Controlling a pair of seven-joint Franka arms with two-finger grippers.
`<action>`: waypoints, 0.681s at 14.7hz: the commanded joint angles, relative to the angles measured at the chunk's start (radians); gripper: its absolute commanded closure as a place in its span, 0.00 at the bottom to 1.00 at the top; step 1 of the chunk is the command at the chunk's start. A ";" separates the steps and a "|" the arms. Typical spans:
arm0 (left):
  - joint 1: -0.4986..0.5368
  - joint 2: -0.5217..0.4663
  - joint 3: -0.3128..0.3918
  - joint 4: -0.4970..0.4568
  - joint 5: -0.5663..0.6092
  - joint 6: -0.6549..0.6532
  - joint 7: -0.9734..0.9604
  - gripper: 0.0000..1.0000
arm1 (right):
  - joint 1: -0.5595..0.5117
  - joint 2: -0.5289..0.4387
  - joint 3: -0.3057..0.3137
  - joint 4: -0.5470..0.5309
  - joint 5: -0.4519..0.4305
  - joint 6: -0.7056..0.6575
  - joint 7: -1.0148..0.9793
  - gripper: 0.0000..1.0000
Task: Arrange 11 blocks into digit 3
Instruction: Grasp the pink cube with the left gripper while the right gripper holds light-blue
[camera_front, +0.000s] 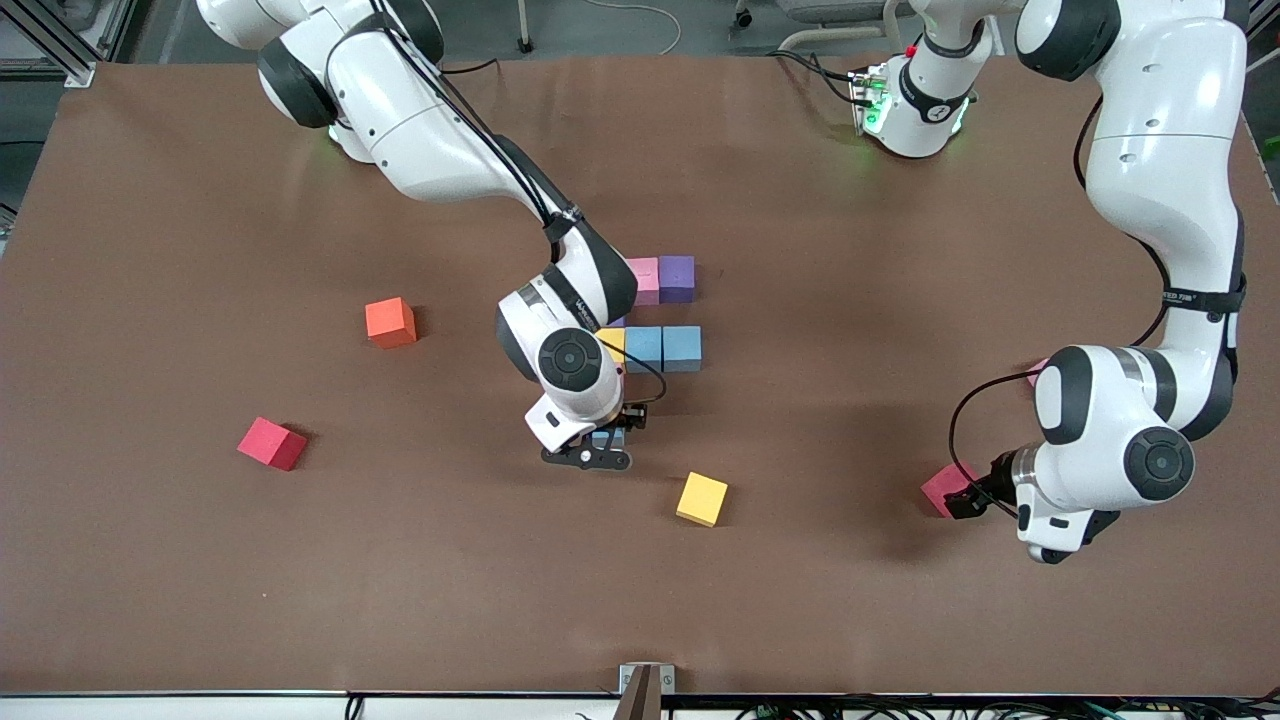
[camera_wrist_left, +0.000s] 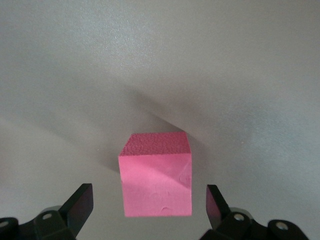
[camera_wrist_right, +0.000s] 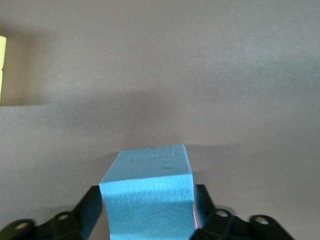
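1. Brown table (camera_front: 200, 600) filled the front view, with its edges cut off at both ends.
2. Right arm (camera_front: 430, 140) reached to mid-table. Its wrist hid part of the started digit 3 (camera_front: 660, 315), so the cube count there was unclear.
3. Left arm (camera_front: 1160, 200) bent down at its own end of the table. A pink sliver (camera_front: 1037, 372) peeked from under its elbow and was too covered to identify.
4. Right gripper (camera_front: 600, 450) was down at the table around a blue cube (camera_front: 607, 438), mostly hidden in the front view. The right wrist view showed the gripper (camera_wrist_right: 147, 212) framing that cube (camera_wrist_right: 147, 195). Clamped or slack: cannot tell.
5. Left gripper (camera_front: 965, 500) was released. In the left wrist view (camera_wrist_left: 149, 205) its fingers (camera_wrist_left: 80, 205) stood apart from a pink cube (camera_wrist_left: 156, 180) between them, with a gap on each side. That cube (camera_front: 943, 487) sat on the table, half covered in the front view.
6. Figure cubes in view: a pink one (camera_front: 645, 280) touching a purple one (camera_front: 677, 278). Nearer the camera was a row of a yellow one (camera_front: 612, 343), half hidden, and two blue ones (camera_front: 644, 348) (camera_front: 681, 348). The other blue cube lay nearer the camera than this row.
7. A yellow strip (camera_wrist_right: 2, 70) was cut off at the edge of the right wrist view.
8. Loose cubes: a yellow cube (camera_front: 702, 499) lay nearer the camera than the right gripper. A red cube (camera_front: 270, 443) and an orange cube (camera_front: 390, 322) lay toward the right arm's end.
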 joint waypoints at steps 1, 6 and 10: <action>-0.005 0.022 0.008 0.011 -0.010 0.020 -0.013 0.01 | 0.008 0.022 -0.006 0.025 0.005 0.007 0.006 0.00; -0.002 0.046 0.008 0.008 -0.008 0.046 -0.013 0.09 | 0.005 0.015 -0.007 0.024 -0.003 -0.030 -0.020 0.00; -0.008 0.046 0.008 0.010 -0.012 0.046 -0.018 0.47 | 0.001 0.000 -0.007 0.024 -0.001 -0.056 -0.022 0.00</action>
